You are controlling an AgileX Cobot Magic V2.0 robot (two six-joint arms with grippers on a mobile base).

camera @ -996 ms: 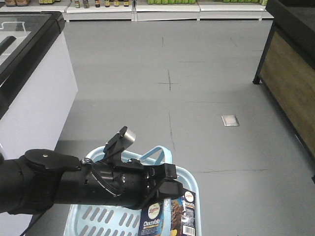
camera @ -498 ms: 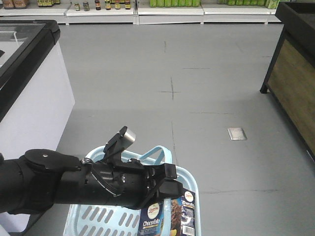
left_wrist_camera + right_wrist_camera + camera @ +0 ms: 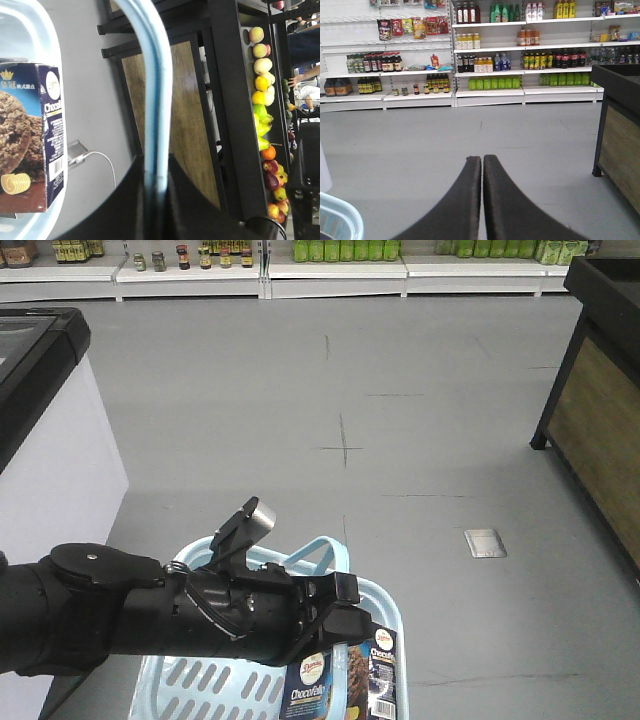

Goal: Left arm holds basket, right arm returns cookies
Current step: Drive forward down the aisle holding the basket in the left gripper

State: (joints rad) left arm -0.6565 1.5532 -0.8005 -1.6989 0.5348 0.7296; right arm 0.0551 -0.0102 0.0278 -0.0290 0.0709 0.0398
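Shift: my base has rolled on since a second ago; floor plate (image 3: pixel 485 543) and freezer (image 3: pixel 45 450) slid across view, load unchanged.
Left arm (image 3: pixel 120 610): one, stretched forward as carrier.
Basket (image 3: pixel 392 612): one; handle pinched in left gripper (image 3: pixel 155 187), so it hangs ready.
Cookies (image 3: pixel 345 682): one box, upright inside basket's right end, not yet returned.
Right gripper (image 3: pixel 482 160): one; jaws pressed together, empty.

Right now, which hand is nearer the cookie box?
Left. The left hand grips the basket handle next to the cookie box in the basket. The right hand is shut and empty, facing the shelves, box out of its view.
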